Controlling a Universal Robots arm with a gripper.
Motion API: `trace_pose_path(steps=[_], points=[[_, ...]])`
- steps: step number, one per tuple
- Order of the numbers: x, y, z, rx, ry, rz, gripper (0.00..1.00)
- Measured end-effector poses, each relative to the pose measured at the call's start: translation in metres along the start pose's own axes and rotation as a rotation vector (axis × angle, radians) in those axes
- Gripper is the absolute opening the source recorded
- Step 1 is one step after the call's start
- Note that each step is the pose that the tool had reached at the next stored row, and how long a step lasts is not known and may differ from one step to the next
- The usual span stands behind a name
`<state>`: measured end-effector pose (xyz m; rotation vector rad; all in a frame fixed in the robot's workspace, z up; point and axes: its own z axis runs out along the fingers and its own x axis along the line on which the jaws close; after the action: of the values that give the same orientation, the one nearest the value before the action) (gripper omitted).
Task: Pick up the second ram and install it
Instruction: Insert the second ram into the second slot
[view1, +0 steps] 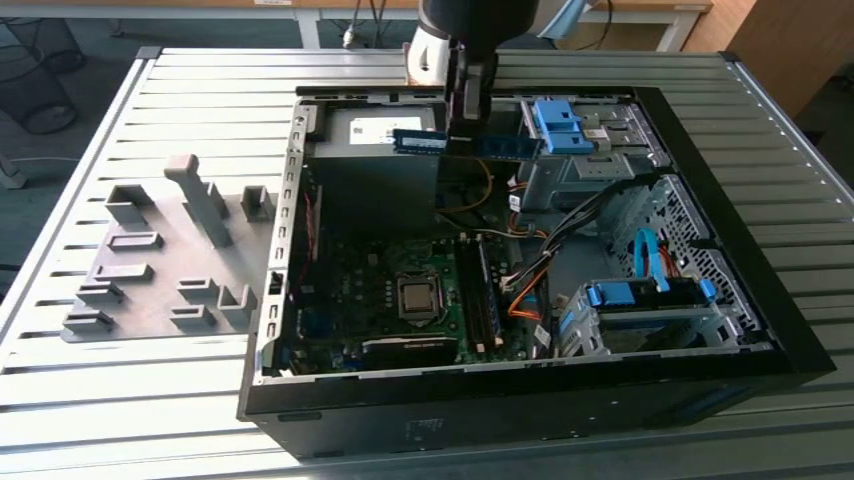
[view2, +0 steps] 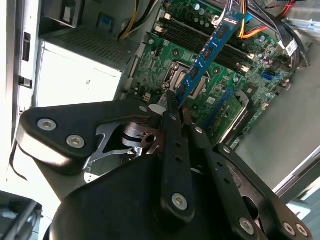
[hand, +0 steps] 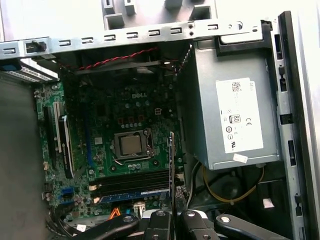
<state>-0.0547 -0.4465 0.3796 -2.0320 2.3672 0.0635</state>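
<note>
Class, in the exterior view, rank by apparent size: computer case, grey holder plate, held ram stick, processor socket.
1. computer case
2. grey holder plate
3 and 4, unsure: the second ram, clamped in the gripper, looks longer but thinner than the processor socket, and may sit nearer the camera.

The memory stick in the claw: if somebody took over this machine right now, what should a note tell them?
Gripper: shut on the second ram.
Where: the stick is held in the air above the open computer case, clear of the motherboard.
Done: the second ram is picked up. One other stick appears already seated in a motherboard slot.
Left: the second ram is not in a slot yet. Dark empty slots lie right beside the seated one.
</note>
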Motion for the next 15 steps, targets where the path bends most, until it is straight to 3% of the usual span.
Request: trace_pose_path(steps=[10, 15], points=[[0.0001, 0.0, 0.0015, 0.0031, -0.0012, 0.074, 0.14], [0.0001, 0.0, 0.0026, 0.0067, -0.0027, 0.159, 0.14]])
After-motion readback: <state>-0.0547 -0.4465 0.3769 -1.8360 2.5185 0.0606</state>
